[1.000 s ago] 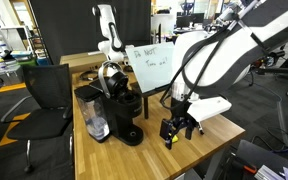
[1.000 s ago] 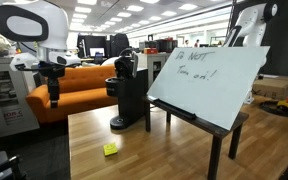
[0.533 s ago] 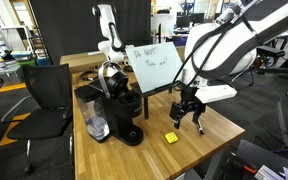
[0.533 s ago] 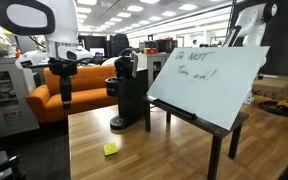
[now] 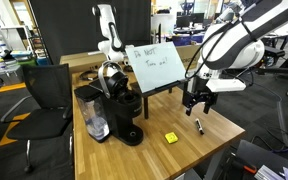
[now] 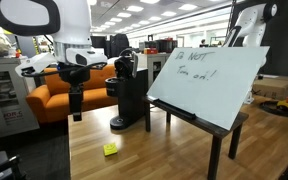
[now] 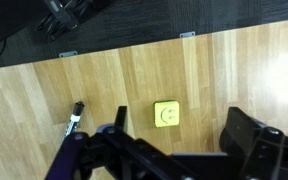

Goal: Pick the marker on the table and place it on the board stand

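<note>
The marker (image 5: 199, 126) is a thin dark stick with a lighter tip, lying flat on the wooden table (image 5: 152, 157) near its front corner. In the wrist view the marker (image 7: 72, 124) lies left of my fingers. My gripper (image 5: 196, 101) hangs open and empty above the table, a little above and behind the marker. It also shows in an exterior view (image 6: 76, 114) and in the wrist view (image 7: 182, 130), with the jaws wide apart. The board stand (image 5: 151, 68), a white board with dark handwriting on a black easel, stands further back on the table (image 6: 164, 155) and is large in an exterior view (image 6: 209, 78).
A small yellow square block (image 5: 170, 138) lies on the table left of the marker; it also shows in an exterior view (image 6: 110, 148) and between the jaws in the wrist view (image 7: 165, 114). A black coffee machine (image 5: 124, 115) stands beside the board. The table edge runs close behind the marker.
My gripper has moved level toward the board. The yellow block and then the marker came into sight on the table where the gripper was.
</note>
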{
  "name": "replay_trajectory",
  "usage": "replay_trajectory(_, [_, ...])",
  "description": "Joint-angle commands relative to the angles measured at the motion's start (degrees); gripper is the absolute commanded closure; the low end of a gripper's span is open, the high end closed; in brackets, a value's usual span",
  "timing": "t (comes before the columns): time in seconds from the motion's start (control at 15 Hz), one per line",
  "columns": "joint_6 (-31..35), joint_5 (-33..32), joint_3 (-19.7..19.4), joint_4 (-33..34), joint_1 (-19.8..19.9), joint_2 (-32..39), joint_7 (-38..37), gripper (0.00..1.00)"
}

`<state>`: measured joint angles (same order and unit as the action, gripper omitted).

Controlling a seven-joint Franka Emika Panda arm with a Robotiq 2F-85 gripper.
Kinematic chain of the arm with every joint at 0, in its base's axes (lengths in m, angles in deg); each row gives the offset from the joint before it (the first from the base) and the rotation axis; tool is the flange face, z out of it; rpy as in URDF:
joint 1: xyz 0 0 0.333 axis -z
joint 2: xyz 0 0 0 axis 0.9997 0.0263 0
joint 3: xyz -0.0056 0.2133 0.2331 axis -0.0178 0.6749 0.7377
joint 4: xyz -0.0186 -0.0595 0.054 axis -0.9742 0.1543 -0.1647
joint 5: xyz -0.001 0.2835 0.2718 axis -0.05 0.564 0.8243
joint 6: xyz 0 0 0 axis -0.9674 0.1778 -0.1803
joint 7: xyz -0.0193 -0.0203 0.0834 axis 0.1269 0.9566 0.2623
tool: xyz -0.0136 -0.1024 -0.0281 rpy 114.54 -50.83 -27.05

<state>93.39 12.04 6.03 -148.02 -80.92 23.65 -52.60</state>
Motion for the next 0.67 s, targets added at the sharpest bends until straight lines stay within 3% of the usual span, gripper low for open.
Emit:
replay_trajectory(0.0, [2.76,-1.14,-2.08,1.60,2.20,3.49,2.36,0.00])
replay_trajectory(0.6, [8.09,-1.37,-6.62,7.57,4.72,16.70,7.28,0.00])
